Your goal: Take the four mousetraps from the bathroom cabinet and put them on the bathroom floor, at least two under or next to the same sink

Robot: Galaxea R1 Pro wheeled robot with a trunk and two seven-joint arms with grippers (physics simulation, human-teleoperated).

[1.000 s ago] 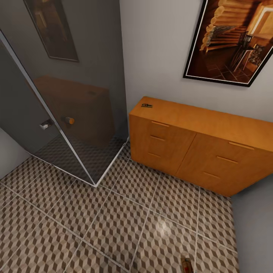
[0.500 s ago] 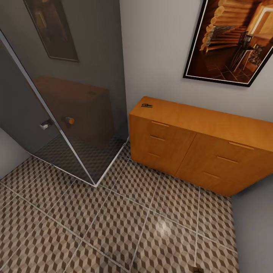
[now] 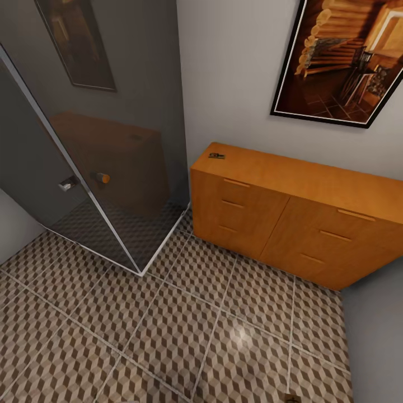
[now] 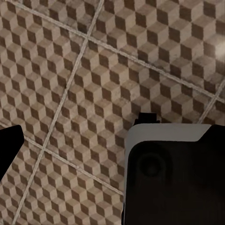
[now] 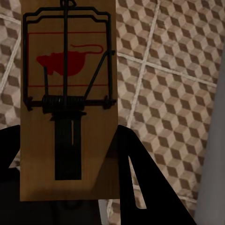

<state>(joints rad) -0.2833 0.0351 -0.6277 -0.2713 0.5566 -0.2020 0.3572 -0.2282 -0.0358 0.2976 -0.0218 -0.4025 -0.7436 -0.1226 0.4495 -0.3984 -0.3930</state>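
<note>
My right gripper is shut on a mousetrap, a flat wooden slab with a dark wire spring and a red mouse print, held over the bathroom floor. In the head view a sliver of that trap peeks in at the bottom edge. Another mousetrap lies on the top left corner of the orange-brown cabinet, whose drawers are all closed. My left gripper hangs open over the cube-patterned floor with one dark finger showing. The sink is out of view.
Dark tinted glass shower panels stand left of the cabinet, meeting at a corner post. A dark-framed picture hangs above the cabinet. A grey wall closes the right side. A dark block with a white rim sits close to the left wrist camera.
One second ago more of the held mousetrap showed at the bottom of the head view; it has since dropped to the edge. My left arm has moved in the last half second.
</note>
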